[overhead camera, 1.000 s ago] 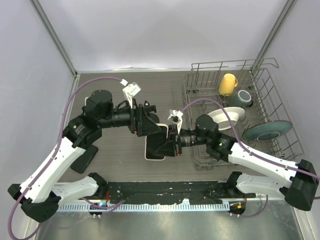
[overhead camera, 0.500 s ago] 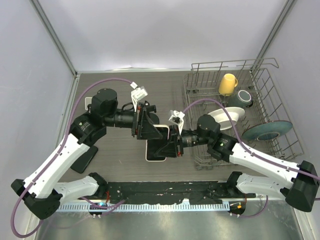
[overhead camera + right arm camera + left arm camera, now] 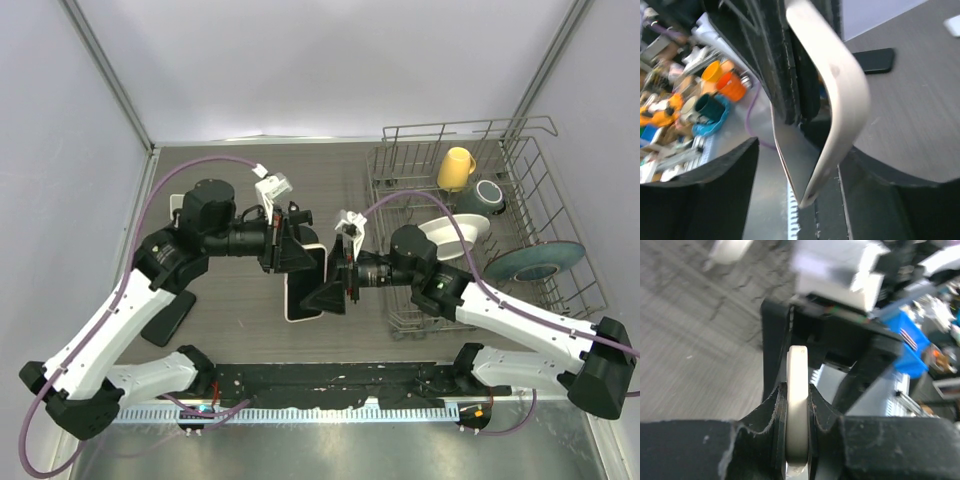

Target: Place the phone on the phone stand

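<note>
The phone [image 3: 303, 290], in a white case, hangs on edge above the table's middle between both arms. My left gripper [image 3: 302, 262] is shut on its upper part; in the left wrist view the phone's white edge [image 3: 797, 405] is pinched tight between the pads of that gripper [image 3: 797, 412]. My right gripper [image 3: 333, 288] stands open around the phone's other end, and in its wrist view the phone [image 3: 842, 90] sits in the gap of the right gripper [image 3: 805, 175] with daylight on the left side. A flat black slab lies at the left.
A wire dish rack [image 3: 520, 290] fills the right side, holding a yellow cup [image 3: 456, 167], a dark mug [image 3: 489, 196], a white bowl [image 3: 450, 232] and a grey plate [image 3: 535, 262]. A small white object [image 3: 177, 203] lies behind the left arm.
My left gripper has closed onto the phone. My right gripper has opened and let go of it. The phone has shifted slightly left.
</note>
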{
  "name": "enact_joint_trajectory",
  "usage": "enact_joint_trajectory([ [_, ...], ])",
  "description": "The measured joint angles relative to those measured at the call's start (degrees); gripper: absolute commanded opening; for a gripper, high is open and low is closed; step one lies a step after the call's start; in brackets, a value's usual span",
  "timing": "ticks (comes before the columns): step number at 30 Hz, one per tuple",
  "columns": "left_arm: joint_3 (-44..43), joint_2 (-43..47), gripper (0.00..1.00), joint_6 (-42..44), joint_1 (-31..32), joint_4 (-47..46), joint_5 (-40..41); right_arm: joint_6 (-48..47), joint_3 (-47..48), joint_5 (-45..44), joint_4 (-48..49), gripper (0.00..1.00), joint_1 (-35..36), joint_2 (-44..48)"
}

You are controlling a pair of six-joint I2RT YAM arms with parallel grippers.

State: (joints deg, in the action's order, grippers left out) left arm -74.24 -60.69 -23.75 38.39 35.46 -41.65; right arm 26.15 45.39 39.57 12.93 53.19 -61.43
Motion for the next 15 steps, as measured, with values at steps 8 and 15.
enact_joint_trajectory([
  [8, -1.1, 8.4, 0.00, -2.0, 0.2, 11.0, 32.1, 0.1, -0.2, -23.0, -3.8, 0.79, 0.0, 2.7],
  [15, -6.1, 17.2, 0.00, -3.3, 0.2, 17.3, 53.5, 4.2, 2.3, -46.4, -8.6, 0.73, 0.0, -2.4],
])
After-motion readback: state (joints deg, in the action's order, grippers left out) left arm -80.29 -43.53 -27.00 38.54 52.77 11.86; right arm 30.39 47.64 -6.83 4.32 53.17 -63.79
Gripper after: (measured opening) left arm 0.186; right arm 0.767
